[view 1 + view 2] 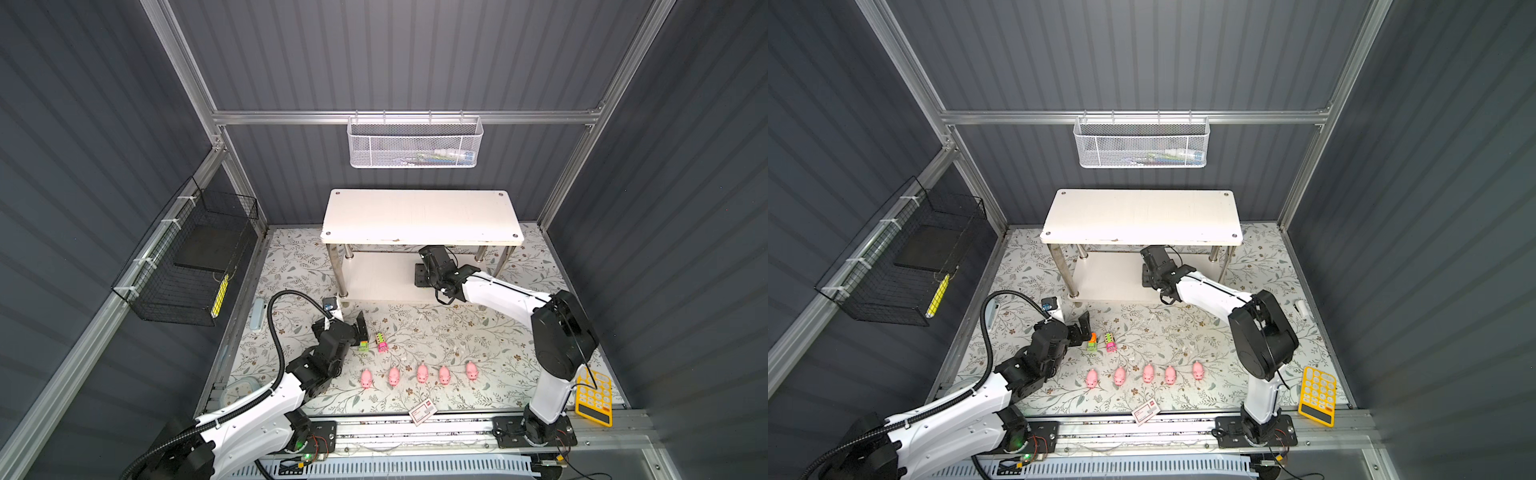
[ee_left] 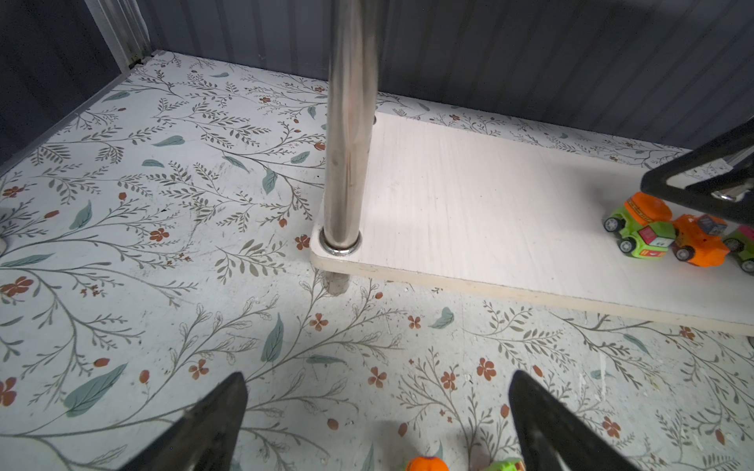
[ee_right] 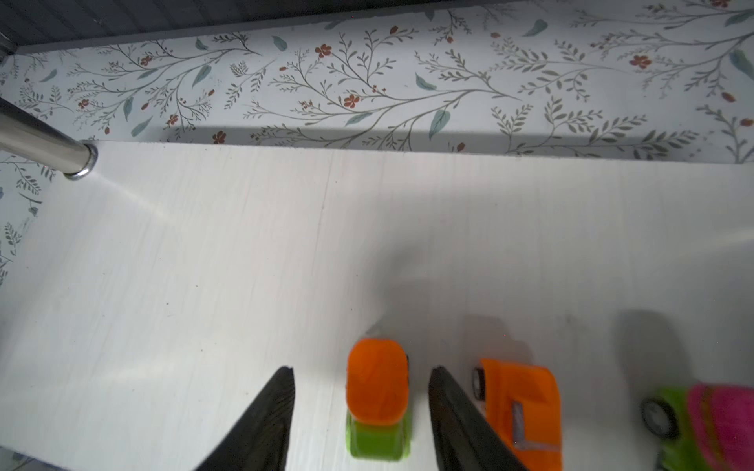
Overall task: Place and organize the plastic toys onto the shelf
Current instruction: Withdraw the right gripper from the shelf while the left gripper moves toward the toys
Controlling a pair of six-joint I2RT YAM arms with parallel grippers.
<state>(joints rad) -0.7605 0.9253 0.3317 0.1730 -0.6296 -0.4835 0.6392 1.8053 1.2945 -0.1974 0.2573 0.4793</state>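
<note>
The shelf (image 1: 422, 216) stands at the back in both top views. On its lower board (image 3: 204, 265) three cars sit side by side: a green-and-orange car (image 3: 377, 399), an orange car (image 3: 522, 407) and a green-and-pink car (image 3: 701, 424). My right gripper (image 3: 362, 369) reaches under the top board and is open. Its fingers straddle the green-and-orange car with a gap on each side. My left gripper (image 2: 378, 374) is open above the floor, beside a green-and-orange car (image 1: 363, 345) and a pink-and-lime car (image 1: 381, 341). Several pink pigs (image 1: 422, 372) stand in a row nearer the front.
A white mesh basket (image 1: 415, 143) hangs on the back wall and a black wire basket (image 1: 187, 266) on the left wall. A yellow calculator (image 1: 594, 397) lies at the front right. A red-and-white card (image 1: 422, 412) lies at the front edge. A shiny shelf post (image 2: 347, 142) rises near my left gripper.
</note>
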